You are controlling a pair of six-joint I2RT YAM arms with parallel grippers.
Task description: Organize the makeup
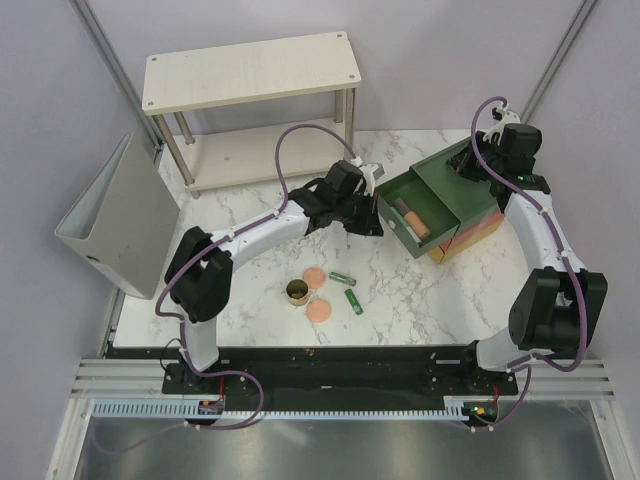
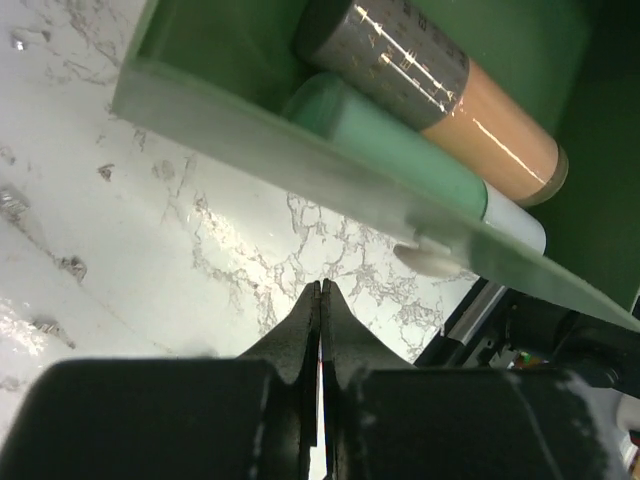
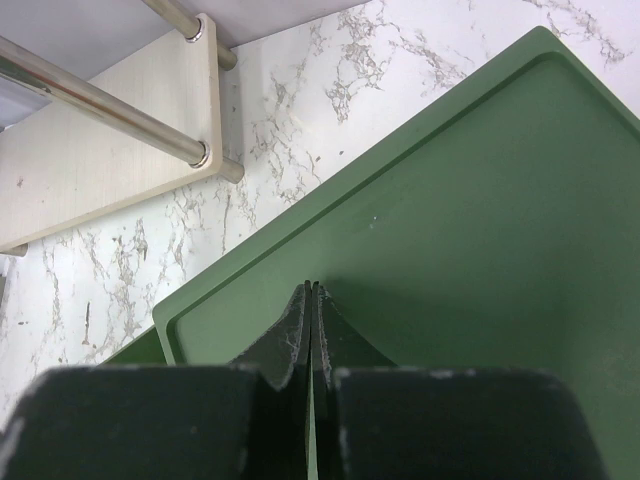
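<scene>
The green drawer (image 1: 400,238) of the drawer box stands pulled out. In it lie a grey-orange tube (image 1: 417,221) and a mint-green tube (image 2: 400,140), side by side; the grey-orange tube also shows in the left wrist view (image 2: 450,95). My left gripper (image 1: 366,224) is shut and empty, just outside the drawer's front wall (image 2: 230,115), fingertips together (image 2: 321,290). My right gripper (image 1: 468,166) is shut and empty on the box's green top (image 3: 460,220). On the table lie two peach-pink discs (image 1: 315,277) (image 1: 319,311), a dark gold-rimmed jar (image 1: 297,292) and two short dark green tubes (image 1: 343,278) (image 1: 354,301).
A pale two-level shelf rack (image 1: 250,70) stands at the back left; its lower board shows in the right wrist view (image 3: 100,160). A grey binder (image 1: 120,215) stands at the table's left edge. The box's red and yellow lower drawers (image 1: 470,235) are shut.
</scene>
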